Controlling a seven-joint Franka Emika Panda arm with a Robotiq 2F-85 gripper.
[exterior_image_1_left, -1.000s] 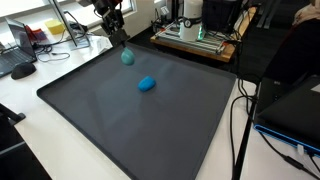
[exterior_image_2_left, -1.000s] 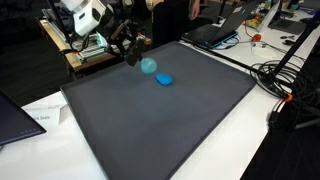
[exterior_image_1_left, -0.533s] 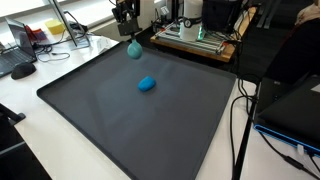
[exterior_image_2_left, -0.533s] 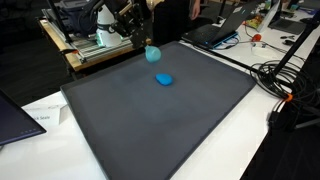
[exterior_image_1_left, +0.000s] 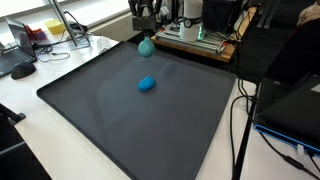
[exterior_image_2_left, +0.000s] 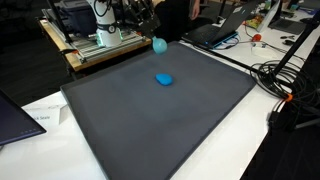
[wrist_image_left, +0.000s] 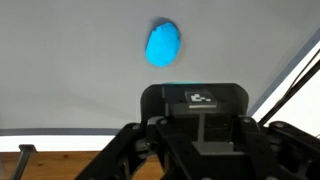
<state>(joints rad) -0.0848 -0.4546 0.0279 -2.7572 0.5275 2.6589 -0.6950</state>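
Note:
My gripper (exterior_image_1_left: 146, 32) is raised over the far edge of the dark grey mat (exterior_image_1_left: 120, 120) and is shut on a teal, rounded soft object (exterior_image_1_left: 146, 46) that hangs below the fingers. Both also show in an exterior view, the gripper (exterior_image_2_left: 153, 33) above the teal object (exterior_image_2_left: 159, 44). A blue oval object (exterior_image_1_left: 147, 84) lies on the mat nearer the middle, apart from the gripper; it also shows in an exterior view (exterior_image_2_left: 164, 79) and in the wrist view (wrist_image_left: 163, 45). The wrist view shows mostly the gripper body (wrist_image_left: 195, 125); the fingertips are hidden.
The mat (exterior_image_2_left: 160, 120) lies on a white table. A wooden bench with lab equipment (exterior_image_1_left: 195, 35) stands just behind the mat's far edge. Cables (exterior_image_1_left: 245, 110) run along one side. A keyboard (exterior_image_1_left: 20, 68) and laptops (exterior_image_2_left: 215, 30) lie around the table.
The gripper has carried the teal object up and along the mat's far edge toward the equipment bench. The blue object has not moved.

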